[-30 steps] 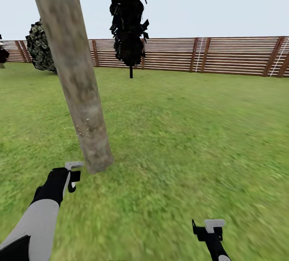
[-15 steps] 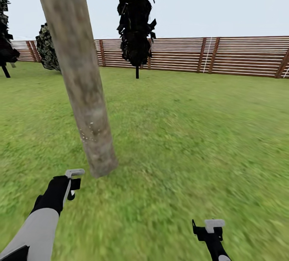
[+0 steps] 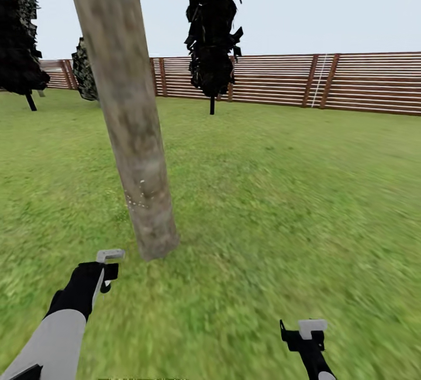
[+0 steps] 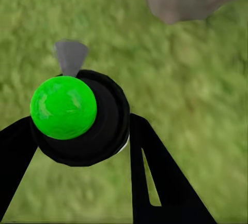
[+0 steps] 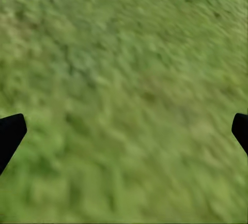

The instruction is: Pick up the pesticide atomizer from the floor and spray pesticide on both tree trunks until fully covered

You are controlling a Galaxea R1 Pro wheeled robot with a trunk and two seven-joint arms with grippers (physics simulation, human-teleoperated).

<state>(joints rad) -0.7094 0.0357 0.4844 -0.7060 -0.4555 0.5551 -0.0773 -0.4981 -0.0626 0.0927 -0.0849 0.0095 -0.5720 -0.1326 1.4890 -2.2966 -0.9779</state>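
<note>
Black plastic with a green cap: that is what you are carrying in the left pincer (image 4: 85, 131), its two dark fingers (image 4: 155, 177) closing on the round body of the pesticide atomizer (image 4: 77, 118). Its grey nozzle is pointing out over the grass, toward the foot of the tree trunk (image 3: 126, 111), probably so the spray lands on bark. In the head view the left pincer (image 3: 105, 266) is hanging low, near the base of that trunk but apart from it. A few white specks of pesticide (image 3: 140, 193) are showing low on the bark; most of the trunk is looking bare, so coverage seems far from done. Further right, the black conifer (image 3: 213, 23) is standing before the fence (image 3: 351, 82). Your right pincer (image 3: 305, 333) is hovering over the lawn (image 5: 124, 100), fingers spread wide, holding nothing.
</note>
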